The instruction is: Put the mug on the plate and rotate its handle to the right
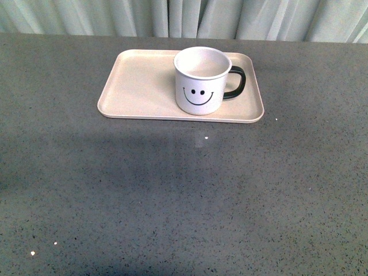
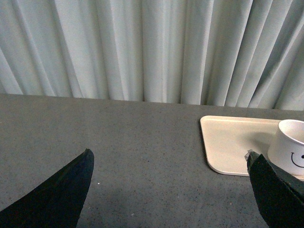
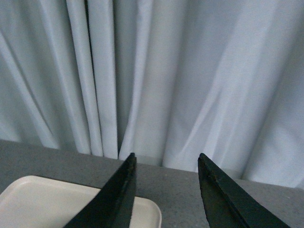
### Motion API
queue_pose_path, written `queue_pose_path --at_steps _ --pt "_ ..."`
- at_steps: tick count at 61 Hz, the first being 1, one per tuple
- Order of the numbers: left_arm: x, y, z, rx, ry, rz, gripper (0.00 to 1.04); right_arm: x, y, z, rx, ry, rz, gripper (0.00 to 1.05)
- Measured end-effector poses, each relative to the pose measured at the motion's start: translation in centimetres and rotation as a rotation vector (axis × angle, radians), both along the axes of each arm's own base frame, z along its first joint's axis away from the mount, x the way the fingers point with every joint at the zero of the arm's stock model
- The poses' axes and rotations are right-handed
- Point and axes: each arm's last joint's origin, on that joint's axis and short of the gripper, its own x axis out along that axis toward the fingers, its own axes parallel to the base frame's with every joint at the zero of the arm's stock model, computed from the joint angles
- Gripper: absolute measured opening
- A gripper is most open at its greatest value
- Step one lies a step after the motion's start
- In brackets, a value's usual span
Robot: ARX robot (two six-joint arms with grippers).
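Bare grey table [image 1: 184,201] nearest in front view, no arm there. Plate [image 1: 138,86] beyond it, near curtain [image 1: 184,17]. Mug [image 1: 199,80] upright on plate's right half, smiley toward camera, handle [image 1: 237,82] pointing right. Left gripper [image 2: 168,190] spread wide, nothing held, over table beside plate [image 2: 228,142]; mug [image 2: 289,147] past one finger. Right gripper [image 3: 164,194] parted, nothing held, above plate corner [image 3: 47,204], facing curtain.

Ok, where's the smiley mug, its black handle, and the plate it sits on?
mug [image 1: 198,86]: front view, on its white side above the smiley face.
handle [image 1: 240,82]: front view, on the black loop's outer curve.
plate [image 1: 138,86]: front view, on its bare left part.
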Motion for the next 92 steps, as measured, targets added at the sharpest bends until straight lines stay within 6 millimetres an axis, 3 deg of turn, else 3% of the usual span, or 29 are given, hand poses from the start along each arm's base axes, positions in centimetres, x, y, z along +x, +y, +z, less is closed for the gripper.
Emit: queue_pose_path --at_steps 4,19,37,53,70,92 --pt "0.0 0.0 0.0 0.0 0.0 0.0 0.95 -2.2 -0.4 -1.4 -0.003 0.033 0.011 0.01" --pt "0.0 0.0 0.0 0.0 0.0 0.0 0.95 -7.9 -1.9 -2.7 0.002 0.039 0.005 0.02" --pt "0.0 0.0 0.0 0.0 0.0 0.0 0.95 -12.6 -3.4 -3.7 0.003 0.044 0.007 0.02" --pt "0.0 0.0 0.0 0.0 0.0 0.0 0.95 -15.6 -3.5 -5.1 0.003 0.059 0.007 0.02" --pt "0.0 0.0 0.0 0.0 0.0 0.0 0.95 -18.5 -3.5 -4.8 0.003 0.049 0.007 0.02" --pt "0.0 0.0 0.0 0.0 0.0 0.0 0.95 -20.5 -3.5 -3.9 0.003 0.02 0.007 0.02"
